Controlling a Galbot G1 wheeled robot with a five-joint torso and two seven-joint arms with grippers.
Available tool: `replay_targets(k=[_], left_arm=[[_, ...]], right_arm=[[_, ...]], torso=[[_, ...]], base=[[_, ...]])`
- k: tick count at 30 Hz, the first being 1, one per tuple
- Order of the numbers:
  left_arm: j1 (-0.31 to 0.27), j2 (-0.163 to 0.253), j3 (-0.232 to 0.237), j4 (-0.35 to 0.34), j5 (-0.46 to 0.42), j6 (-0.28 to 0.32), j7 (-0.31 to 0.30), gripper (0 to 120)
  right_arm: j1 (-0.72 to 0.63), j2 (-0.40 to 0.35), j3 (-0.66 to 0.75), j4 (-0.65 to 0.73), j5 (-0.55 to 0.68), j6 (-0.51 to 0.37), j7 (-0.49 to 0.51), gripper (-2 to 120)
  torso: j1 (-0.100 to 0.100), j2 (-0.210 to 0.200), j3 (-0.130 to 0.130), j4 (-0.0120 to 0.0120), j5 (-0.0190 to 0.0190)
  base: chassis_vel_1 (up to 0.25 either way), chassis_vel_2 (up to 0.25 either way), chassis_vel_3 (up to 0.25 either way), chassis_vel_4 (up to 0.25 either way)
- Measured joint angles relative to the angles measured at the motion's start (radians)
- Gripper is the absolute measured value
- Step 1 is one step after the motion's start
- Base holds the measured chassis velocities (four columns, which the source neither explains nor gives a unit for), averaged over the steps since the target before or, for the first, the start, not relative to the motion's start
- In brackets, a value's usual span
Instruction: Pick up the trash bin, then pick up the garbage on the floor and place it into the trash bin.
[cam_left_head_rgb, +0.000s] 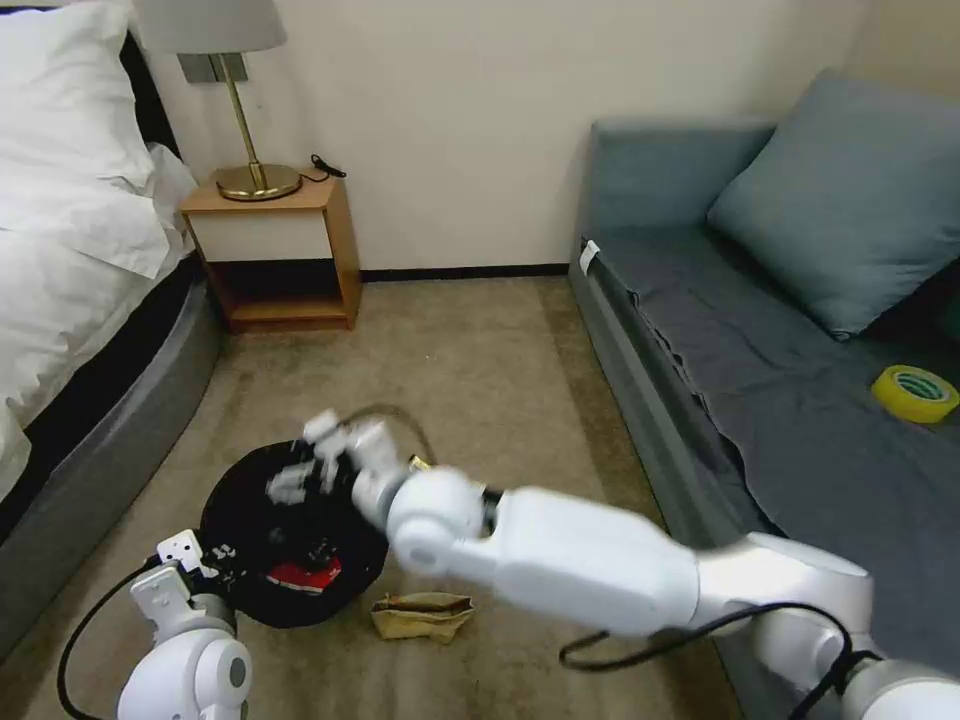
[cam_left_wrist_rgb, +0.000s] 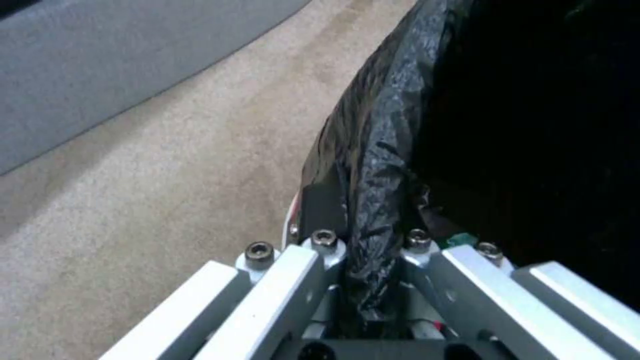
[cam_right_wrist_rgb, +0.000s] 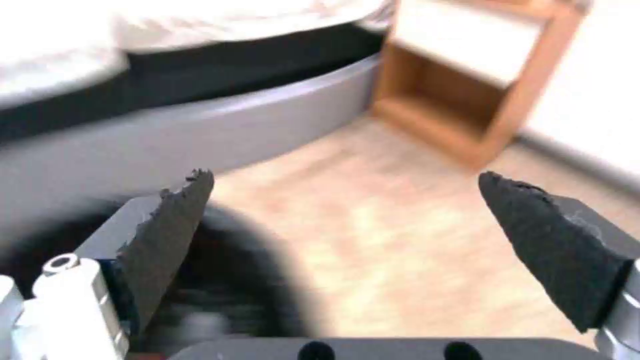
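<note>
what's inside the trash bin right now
A red snack packet lies inside the trash bin, on its black liner. The right gripper, open above the bin, covers part of the inside. A brown paper bag is on the floor beside it.

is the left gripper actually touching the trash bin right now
Touching. In the left wrist view the left gripper is shut on the black-bagged rim of the trash bin, the crinkled plastic pinched between its fingers.
</note>
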Motion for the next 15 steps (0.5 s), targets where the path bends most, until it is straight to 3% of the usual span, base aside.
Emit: replay_targets(k=[4,7,9,10,14,15], left_arm=[[0.001,0.007,-0.01,0.001,-0.013,-0.002,0.0,2],[0.001,0.01,-0.013,0.002,-0.018,-0.002,0.0,2],[0.0,0.013,-0.016,0.003,-0.02,-0.002,0.0,2],[0.0,0.013,-0.016,0.003,-0.02,-0.002,0.0,2],[-0.001,0.014,-0.017,0.007,-0.023,-0.002,0.0,2],[-0.001,0.014,-0.017,0.007,-0.023,-0.002,0.0,2]], right_arm=[[0.04,-0.155,-0.034,-0.062,-0.139,-0.007,-0.132,100],[0.048,-0.207,-0.069,-0.082,-0.171,-0.008,-0.222,100],[0.054,-0.234,-0.099,-0.095,-0.186,-0.008,-0.318,100],[0.054,-0.234,-0.099,-0.095,-0.186,-0.008,-0.318,100],[0.07,-0.245,-0.158,-0.13,-0.19,-0.003,-0.529,100],[0.07,-0.245,-0.158,-0.13,-0.19,-0.003,-0.529,100]], torso=[[0.0,0.0,0.0,-0.0006,0.0001],[0.0,0.0,0.0,-0.0007,0.0002],[0.0,0.0,0.0,-0.0005,0.0002],[0.0,0.0,0.0,-0.0005,0.0002],[0.0,0.0,0.0,-0.0002,0.0001],[0.0,0.0,0.0,-0.0002,0.0001]], base=[[0.0,0.0,0.0,0.0],[0.0,0.0,0.0,0.0],[0.0,0.0,0.0,0.0],[0.0,0.0,0.0,0.0],[0.0,0.0,0.0,0.0],[0.0,0.0,0.0,0.0]])
